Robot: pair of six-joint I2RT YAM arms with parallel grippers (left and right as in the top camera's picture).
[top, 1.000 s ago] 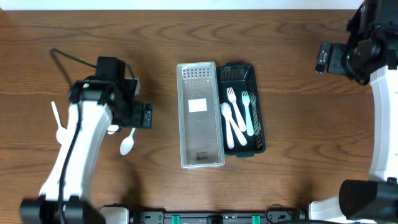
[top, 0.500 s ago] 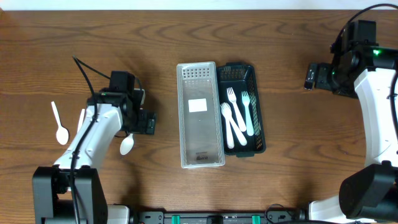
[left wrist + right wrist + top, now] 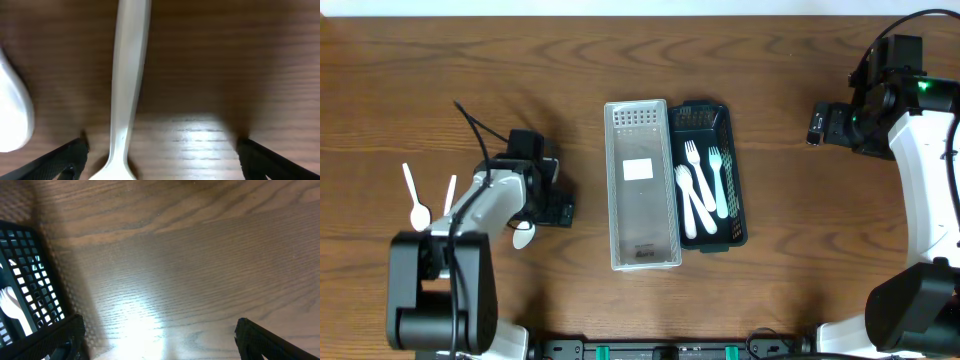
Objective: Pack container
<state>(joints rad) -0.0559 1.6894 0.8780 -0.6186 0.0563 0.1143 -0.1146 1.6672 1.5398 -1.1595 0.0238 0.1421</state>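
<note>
While straddling a spoon (image 3: 127, 75), left hand (image 3: 160, 161) spread wide, right hand (image 3: 160, 340) likewise.

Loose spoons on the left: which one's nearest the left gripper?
The rightmost spoon, bowl poking out beside the left arm, closest to the clear tray. The others lie farther left.

Glossy white plastic spoon (image 3: 125, 90) on grained, sheeny wood table (image 3: 210, 65).

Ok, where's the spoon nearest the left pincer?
In the overhead view, the white plastic spoon lies on the left side of the table, beneath the open left pincer, between another white spoon and the silver tray.
</note>
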